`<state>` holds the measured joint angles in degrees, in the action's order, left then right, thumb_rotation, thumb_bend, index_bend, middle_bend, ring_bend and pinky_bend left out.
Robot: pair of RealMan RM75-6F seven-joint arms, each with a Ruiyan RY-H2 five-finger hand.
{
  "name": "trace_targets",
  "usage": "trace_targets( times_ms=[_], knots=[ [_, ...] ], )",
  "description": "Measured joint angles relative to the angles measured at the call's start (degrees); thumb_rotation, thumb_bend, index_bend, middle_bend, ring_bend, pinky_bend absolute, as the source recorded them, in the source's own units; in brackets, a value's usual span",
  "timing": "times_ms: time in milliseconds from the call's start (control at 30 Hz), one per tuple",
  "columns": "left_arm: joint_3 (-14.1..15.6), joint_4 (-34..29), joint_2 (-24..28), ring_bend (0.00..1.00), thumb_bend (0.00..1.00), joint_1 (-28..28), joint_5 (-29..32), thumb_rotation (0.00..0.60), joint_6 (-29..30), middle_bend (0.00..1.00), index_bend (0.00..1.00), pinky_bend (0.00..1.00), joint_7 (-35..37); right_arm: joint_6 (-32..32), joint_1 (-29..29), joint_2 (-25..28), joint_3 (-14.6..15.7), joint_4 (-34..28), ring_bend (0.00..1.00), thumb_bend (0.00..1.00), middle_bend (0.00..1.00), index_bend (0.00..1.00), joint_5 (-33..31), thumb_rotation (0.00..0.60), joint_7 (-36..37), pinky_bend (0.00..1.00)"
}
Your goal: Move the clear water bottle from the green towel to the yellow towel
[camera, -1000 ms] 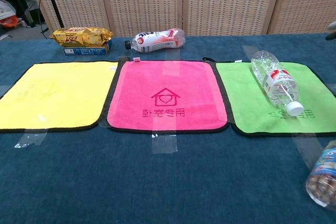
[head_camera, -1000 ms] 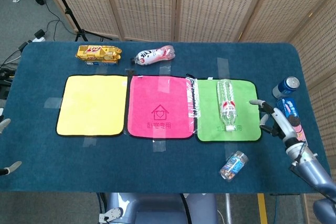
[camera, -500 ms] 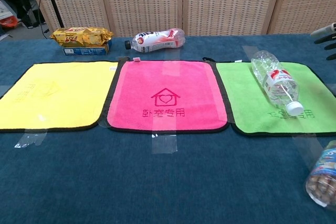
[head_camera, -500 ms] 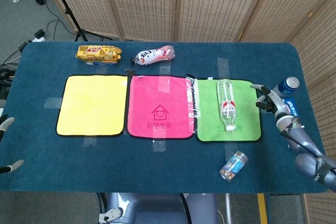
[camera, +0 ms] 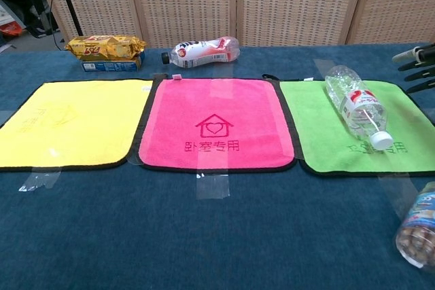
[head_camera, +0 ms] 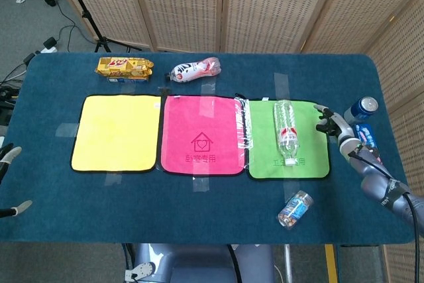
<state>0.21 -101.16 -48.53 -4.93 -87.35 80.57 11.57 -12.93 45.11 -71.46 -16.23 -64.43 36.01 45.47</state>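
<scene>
Clear water bottle (head_camera: 285, 132) lies lengthwise, cap toward robot; right hand (head_camera: 331, 124) spread, empty.

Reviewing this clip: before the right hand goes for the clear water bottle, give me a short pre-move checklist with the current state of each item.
1. Clear plastic water bottle with white cap lies on its side on the green towel: ok.
2. Right hand holds nothing, fingers apart, beside the green towel's right edge: ok.
3. Right hand touching the bottle: not ok, a gap remains.
4. Yellow towel bare, ready to receive the bottle: ok.
5. Pink towel between the two lies flat with nothing on it to clear in transit: ok.
6. Left hand clear of the towels, at the frame's left edge: ok; its grip state: open, empty.
</scene>
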Motion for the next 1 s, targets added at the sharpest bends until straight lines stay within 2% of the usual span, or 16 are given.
trace_targets(
  times_ms=[400,767,1000],
  knots=[
    [0.08,0.02,0.31,0.0,0.0,-0.43,0.22,0.6,-0.7,0.0,0.0,0.0,0.36,2.73,3.77,-4.16,3.49,5.64,0.0,1.0,0.01,0.08,-7.17,0.6,-1.4,0.11],
    [0.05,0.05,0.26,0.0,0.0,-0.7,0.68,0.6,-1.19,0.0,0.0,0.0,0.35,5.78,5.75,-4.1,1.98,1.76,0.0,1.0,0.01,0.08,-9.72,0.6,-1.15,0.12],
    [0.14,0.12,0.44,0.0,0.0,-0.86,0.69,0.6,-1.5,0.0,0.0,0.0,0.82,7.57,8.15,-3.58,2.08,-1.58,0.0,1.0,0.01,0.08,-11.56,0.6,-0.23,0.12]
  ],
)
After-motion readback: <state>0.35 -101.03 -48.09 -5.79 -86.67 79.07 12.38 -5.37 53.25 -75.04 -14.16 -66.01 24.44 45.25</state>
